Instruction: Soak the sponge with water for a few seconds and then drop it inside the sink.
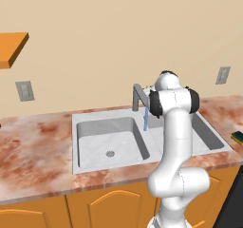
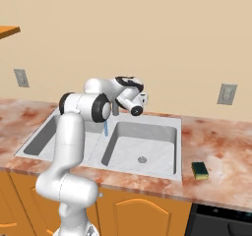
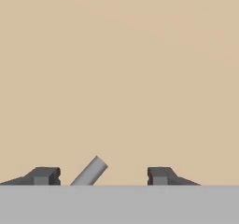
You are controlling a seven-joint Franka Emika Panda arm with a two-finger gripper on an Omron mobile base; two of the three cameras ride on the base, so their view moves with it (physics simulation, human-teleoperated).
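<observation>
The sponge [image 1: 238,137] [image 2: 199,169], yellow with a dark green top, lies flat on the marble counter to the right of the sink [image 1: 95,117] [image 2: 147,119]. A thin blue stream of water [image 1: 146,118] [image 2: 106,127] falls from the grey faucet [image 1: 137,96] onto the divider between the two basins. My gripper [image 3: 103,175] is up at the back of the sink by the faucet, pointing at the beige wall. Its fingertips [image 3: 46,175] stand apart, open, with the grey faucet lever [image 3: 89,171] slanting loose between them. The hand [image 2: 132,96] is far from the sponge.
Wall outlets [image 1: 24,90] [image 2: 227,94] sit above the counter. An orange shelf [image 1: 12,46] juts out at upper left. Orange cabinet doors run below the counter, and a dark appliance edge [image 2: 221,220] lies at lower right. My own arm blocks part of the right basin in the left base view.
</observation>
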